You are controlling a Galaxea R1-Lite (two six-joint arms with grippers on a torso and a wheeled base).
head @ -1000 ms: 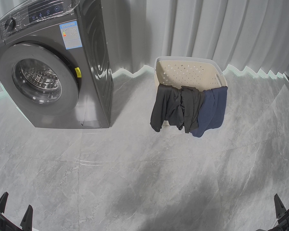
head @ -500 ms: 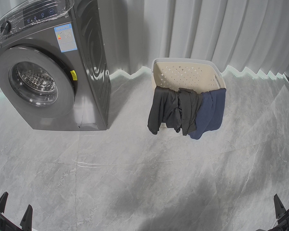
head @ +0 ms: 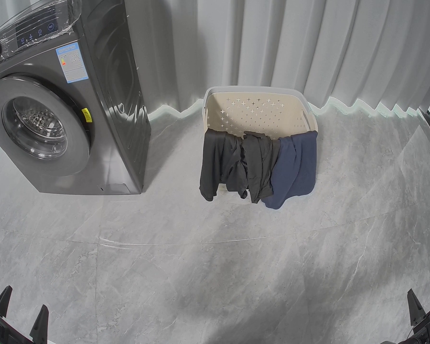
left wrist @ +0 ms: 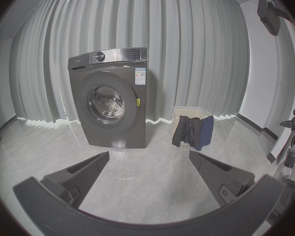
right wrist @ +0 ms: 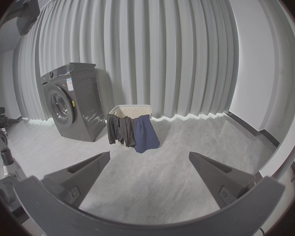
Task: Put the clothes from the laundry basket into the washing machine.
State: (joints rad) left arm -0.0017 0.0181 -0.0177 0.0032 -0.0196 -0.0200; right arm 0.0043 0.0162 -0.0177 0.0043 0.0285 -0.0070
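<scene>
Clothes (head: 253, 168) hang over the front rim of the laundry basket (head: 255, 91), spilling down its outer wall towards the floor (head: 215, 273). Two black garments (head: 224, 166) take the robot's-left and middle parts of the rim, and a navy garment (head: 294, 168) hangs at the right, touching them. The cream basket stands on the floor just before the pale curtain (head: 296, 34). The washing machine (head: 57, 120) stands to the robot's left of it, apart from it with bare floor between, its round glass door closed.

Both arms are low and well short of the basket. In the head view the left pincer (head: 23, 304) sits at the near left corner and the right pincer (head: 424, 287) at the near right edge. The clothes lie far ahead of both, across a broad stretch of floor. The left pincer is spread wide with nothing between its fingers (left wrist: 88, 167), and from its wrist view machine and basket stand side by side in the distance. The right pincer is likewise wide and empty, fingers (right wrist: 213, 171) parted, with the clothes straight ahead and far off.
</scene>
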